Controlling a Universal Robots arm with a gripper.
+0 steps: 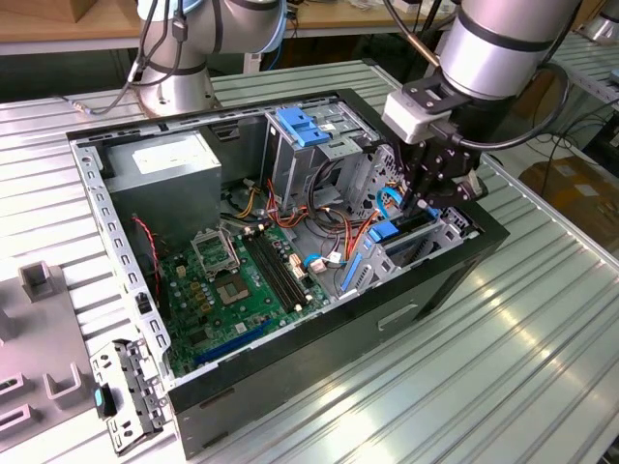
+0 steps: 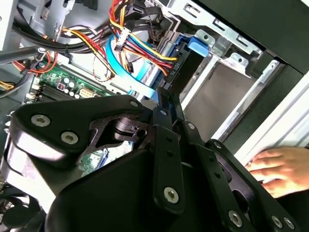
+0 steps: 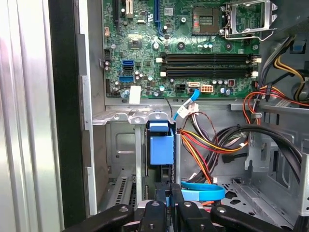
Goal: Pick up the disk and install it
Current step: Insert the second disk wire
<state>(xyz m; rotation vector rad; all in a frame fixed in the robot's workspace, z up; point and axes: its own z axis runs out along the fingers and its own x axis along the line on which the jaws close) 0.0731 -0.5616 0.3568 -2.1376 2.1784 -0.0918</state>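
Observation:
The disk (image 1: 401,227) stands on edge in the metal drive bay (image 1: 445,237) at the front corner of the open computer case, on the exterior view's right. Its blue side rail (image 3: 161,147) faces up between the bay walls, and its blue tab (image 2: 198,46) shows past the fingers in the second wrist view. My gripper (image 1: 423,201) reaches down into the bay from above. Both wrist views show its black fingers (image 3: 176,205) close together on the disk's upper edge (image 2: 183,65).
Red, yellow and black cables (image 3: 212,145) and a blue flat cable (image 3: 203,189) crowd the space beside the bay. The green motherboard (image 1: 242,280), grey power-supply box (image 1: 160,164) and blue-latched drive cage (image 1: 305,126) fill the case. A person's hand (image 2: 275,166) rests by the bay's outer wall.

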